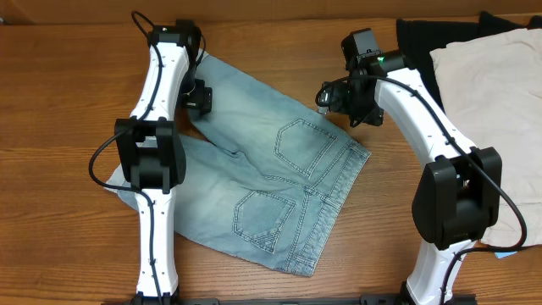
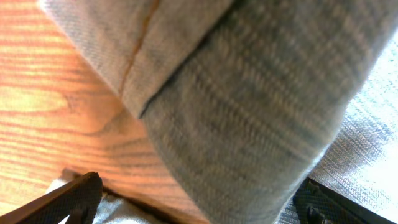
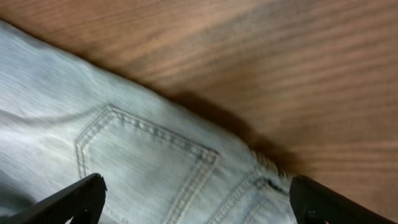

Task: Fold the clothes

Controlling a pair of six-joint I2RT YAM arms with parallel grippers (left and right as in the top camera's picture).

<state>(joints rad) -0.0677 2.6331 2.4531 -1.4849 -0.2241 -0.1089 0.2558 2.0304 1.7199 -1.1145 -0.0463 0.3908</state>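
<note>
The light-blue denim shorts (image 1: 271, 186) lie flat on the wooden table, back pockets up and waistband toward the lower right. My left gripper (image 1: 199, 97) hovers at the upper leg's hem. In the left wrist view a raised fold of the shorts (image 2: 249, 112) bulges between its wide-apart fingers (image 2: 68, 199), so the left gripper (image 2: 199, 186) is open. My right gripper (image 1: 330, 95) is at the shorts' upper right edge. It (image 3: 198, 183) stands open over a stitched back pocket (image 3: 149, 162), with bare table beyond the denim's edge.
A cream-white garment (image 1: 491, 76) lies at the right, on top of a black garment (image 1: 419, 38) at the back right. The lower leg's pale hem end shows under the left arm, at the shorts' left edge. Both arms reach in from the table's near edge.
</note>
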